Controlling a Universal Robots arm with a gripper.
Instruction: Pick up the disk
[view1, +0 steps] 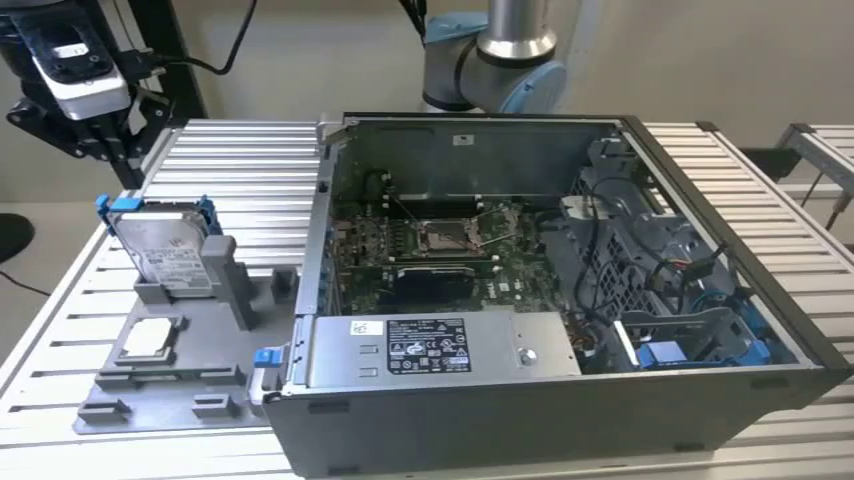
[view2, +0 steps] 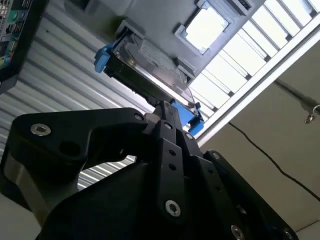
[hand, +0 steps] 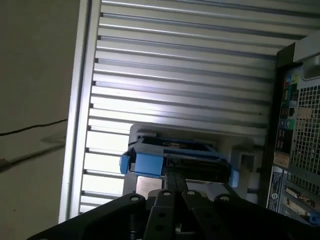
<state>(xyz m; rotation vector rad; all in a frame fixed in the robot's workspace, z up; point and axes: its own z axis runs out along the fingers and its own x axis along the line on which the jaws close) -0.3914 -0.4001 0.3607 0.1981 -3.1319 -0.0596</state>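
Exterior view: disk (view1: 167, 245) stands on edge in a slot of the grey holder (view1: 160, 400), at 9 o'clock from the open case (view1: 534, 430). Chip (view1: 147, 340) lies in the holder's square pocket, at 6 o'clock from the disk. Case holds the board (view1: 441, 240) and PSU box (view1: 427, 345). Gripper (view2: 167, 108) hangs above the disk, clear of it, jaws closed together, gripping nothing. Room around the disk: bare table slats (view1: 240, 160) at 12, case wall near at 3, table edge near at 9.
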